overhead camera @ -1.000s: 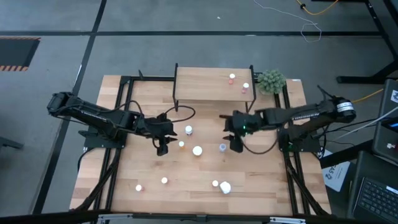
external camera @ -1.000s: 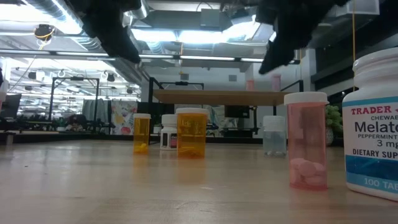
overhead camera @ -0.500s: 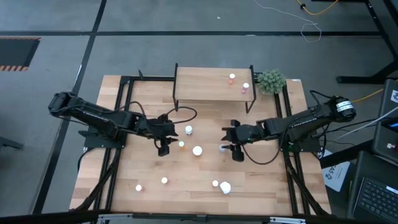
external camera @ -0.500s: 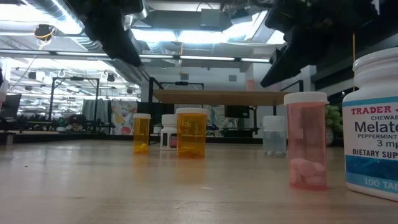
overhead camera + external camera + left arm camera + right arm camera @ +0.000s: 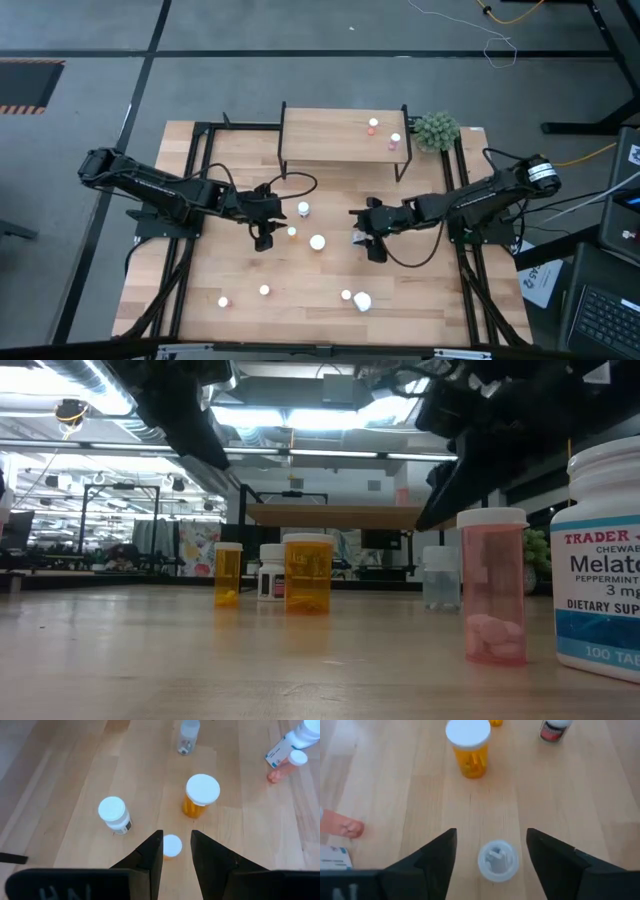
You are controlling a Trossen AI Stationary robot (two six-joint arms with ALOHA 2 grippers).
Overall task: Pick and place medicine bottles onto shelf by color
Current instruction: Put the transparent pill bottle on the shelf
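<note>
Right gripper (image 5: 491,851): jaws wide apart, nothing clamped; a clear bluish-grey bottle (image 5: 497,860) stands upright below them, touching neither finger; straight ahead of the jaws, a large orange bottle (image 5: 468,746) with a white cap; beyond it to one side, a small white bottle with a red label (image 5: 552,729); off to the other side, a pink bottle (image 5: 340,827) and the corner of a white labelled bottle (image 5: 332,858).

Left gripper (image 5: 175,851): jaws narrowly apart, gripping nothing; a small orange bottle (image 5: 172,846) stands just past the fingertips, in line with the gap; flanking, a small white bottle (image 5: 115,814) and the large orange one.

Shelf (image 5: 340,137): well beyond both grippers; two pink bottles (image 5: 394,142) stand on its right part.

Potted plant (image 5: 436,129): just beside the shelf's right end.
</note>
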